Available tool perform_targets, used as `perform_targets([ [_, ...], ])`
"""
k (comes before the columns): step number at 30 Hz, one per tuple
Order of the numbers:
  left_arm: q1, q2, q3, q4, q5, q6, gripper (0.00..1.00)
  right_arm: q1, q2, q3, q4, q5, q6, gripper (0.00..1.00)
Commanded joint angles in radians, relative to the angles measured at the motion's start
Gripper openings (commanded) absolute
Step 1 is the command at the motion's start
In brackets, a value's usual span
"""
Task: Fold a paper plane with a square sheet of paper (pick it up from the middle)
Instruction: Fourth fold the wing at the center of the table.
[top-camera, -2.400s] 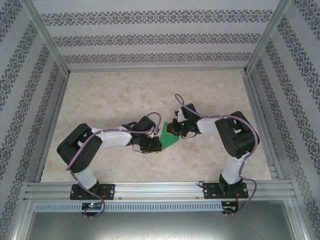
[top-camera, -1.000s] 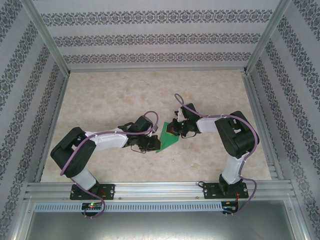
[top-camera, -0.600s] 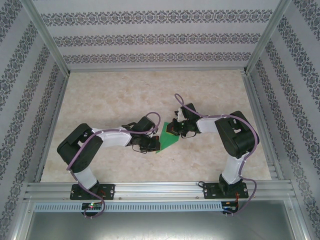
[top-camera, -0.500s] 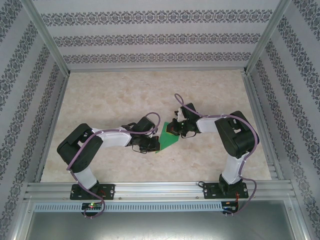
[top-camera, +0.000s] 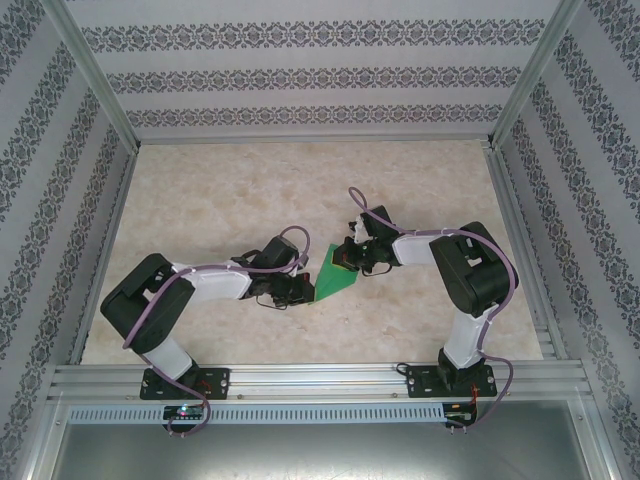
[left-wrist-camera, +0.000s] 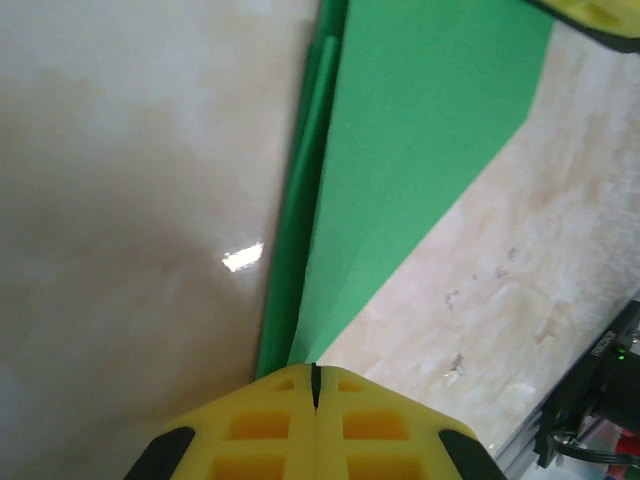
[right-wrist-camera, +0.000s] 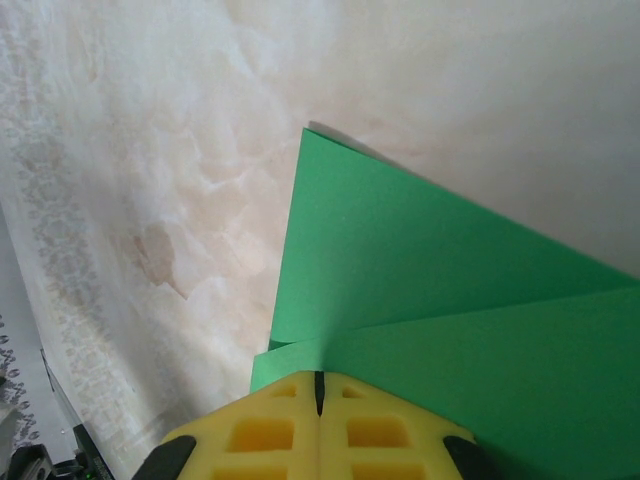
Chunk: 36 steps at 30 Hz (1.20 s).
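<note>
The square sheet of paper (top-camera: 335, 280), bright green and folded into a narrow pointed shape, lies between the two arms at the table's middle. My left gripper (top-camera: 303, 291) is shut at its near left tip; in the left wrist view the crease of the paper (left-wrist-camera: 420, 150) runs straight into the closed yellow fingertips (left-wrist-camera: 350, 425). My right gripper (top-camera: 350, 261) is shut on the far right end. The right wrist view has layered folds of the paper (right-wrist-camera: 450, 290) spreading out from its closed tips (right-wrist-camera: 320, 378). The right gripper's yellow finger (left-wrist-camera: 600, 15) peeks in at the left wrist view's top right.
The marble-patterned table (top-camera: 240, 190) is ringed by an aluminium frame (top-camera: 310, 380) and patterned walls. Both arms bend inward toward the centre, with purple cables looping off them.
The left arm's elbow has swung left and lower, and its gripper has moved slightly left. The paper's left tip sits no lower than before. The right arm has not moved.
</note>
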Motion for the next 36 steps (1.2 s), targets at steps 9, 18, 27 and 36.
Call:
perform_targets([
  [9,0.013,0.011,0.002,-0.049,-0.055,-0.001,0.00,0.008,0.065,-0.032,-0.130,0.155,-0.017,0.00],
  [18,0.014,0.055,-0.014,-0.067,-0.064,-0.017,0.00,0.007,0.046,-0.021,-0.137,0.150,-0.027,0.00],
  [27,0.015,0.069,-0.028,-0.071,-0.058,-0.037,0.00,0.022,-0.130,0.030,-0.143,0.105,-0.107,0.00],
  [36,0.015,0.077,-0.011,-0.095,-0.056,-0.025,0.00,0.135,-0.223,-0.104,-0.023,0.102,-0.054,0.00],
])
